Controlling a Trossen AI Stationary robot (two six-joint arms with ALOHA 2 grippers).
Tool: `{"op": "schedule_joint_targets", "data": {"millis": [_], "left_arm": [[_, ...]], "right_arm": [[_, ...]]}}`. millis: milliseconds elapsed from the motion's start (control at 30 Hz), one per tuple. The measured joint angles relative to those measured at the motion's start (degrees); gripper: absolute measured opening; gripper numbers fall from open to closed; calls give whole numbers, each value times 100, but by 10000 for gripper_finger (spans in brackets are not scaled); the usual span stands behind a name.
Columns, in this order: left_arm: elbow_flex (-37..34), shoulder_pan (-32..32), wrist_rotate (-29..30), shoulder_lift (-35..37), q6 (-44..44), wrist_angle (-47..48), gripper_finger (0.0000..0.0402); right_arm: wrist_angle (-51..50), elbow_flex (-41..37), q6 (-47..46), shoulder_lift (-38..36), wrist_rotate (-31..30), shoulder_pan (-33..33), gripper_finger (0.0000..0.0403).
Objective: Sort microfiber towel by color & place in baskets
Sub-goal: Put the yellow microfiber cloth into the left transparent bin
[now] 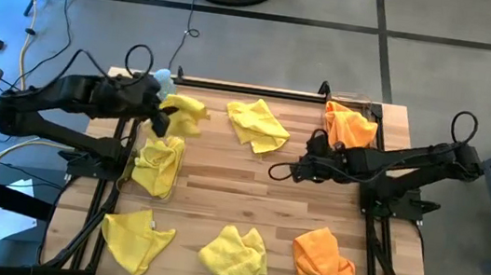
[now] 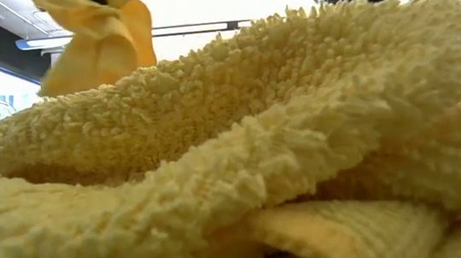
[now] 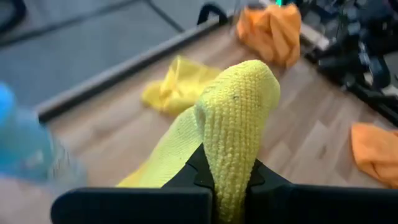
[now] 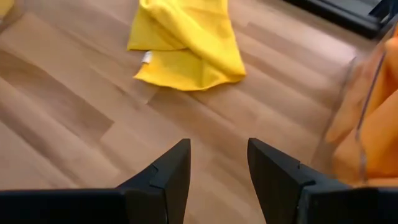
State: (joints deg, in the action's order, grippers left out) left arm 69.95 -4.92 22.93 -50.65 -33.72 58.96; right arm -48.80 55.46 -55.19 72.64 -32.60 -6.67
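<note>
Left hand (image 1: 159, 119) is clamped on a yellow towel (image 3: 233, 118), lifted off the desk (image 1: 285, 199) at the left edge, likely to carry it to the yellow heap (image 1: 159, 164) just beside. Loose yellow towels lie mid-desk (image 1: 257, 124). Right hand (image 4: 217, 165), fingers apart and empty, hovers near the clear basket (image 4: 367, 106) holding orange cloth, apparently just after a drop.

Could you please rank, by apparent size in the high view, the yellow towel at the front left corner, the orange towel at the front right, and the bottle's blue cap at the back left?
1. Front-left yellow towel, slightly the largest.
2. Front-right orange towel, close behind; both are crumpled, so this order is unsure.
3. Blue cap, clearly the smallest.
</note>
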Motion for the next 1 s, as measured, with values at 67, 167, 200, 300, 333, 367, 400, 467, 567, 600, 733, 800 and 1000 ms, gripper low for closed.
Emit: {"op": "schedule_joint_targets", "data": {"millis": [67, 167, 200, 300, 333, 367, 400, 467, 567, 600, 733, 800, 1000], "left_arm": [[0, 158, -70, 55, -337, 346, 0], [0, 393, -418, 90, -843, 946, 0], [0, 463, -559, 93, -981, 1171, 0], [0, 658, -983, 113, -1407, 1995, 0], [0, 718, -1104, 118, -1598, 2295, 0], [0, 780, -1214, 114, -1823, 2596, 0], [0, 835, -1329, 110, -2046, 2906, 0], [-15, 932, -1654, 113, -2408, 3163, 0], [-50, 1038, -2262, 233, -2479, 3052, 0], [-37, 1053, -2468, 227, -2543, 3099, 0], [-63, 1127, -3203, 173, -2728, 3102, 0], [-66, 1144, -2960, 49, -2778, 3106, 0], [-604, 1139, -1743, -462, -2771, 3020, 0]], "right_arm": [[7, 0, 257, 0, -9, 127, 154], [15, 0, 510, 0, -6, 312, 154], [15, 0, 523, 0, -4, 364, 154], [15, 0, 530, 0, -2, 496, 154], [15, 0, 546, 0, 1, 528, 154], [15, 0, 594, 0, 4, 556, 154], [17, 0, 626, 0, 7, 574, 154], [17, 0, 676, 0, 25, 611, 154], [21, 0, 726, 0, 121, 642, 154], [22, 0, 758, 0, 125, 642, 154], [71, 0, 728, 0, 132, 642, 154], [152, 0, 725, 0, 133, 642, 154], [575, 0, 730, 2, 133, 642, 154]]}}
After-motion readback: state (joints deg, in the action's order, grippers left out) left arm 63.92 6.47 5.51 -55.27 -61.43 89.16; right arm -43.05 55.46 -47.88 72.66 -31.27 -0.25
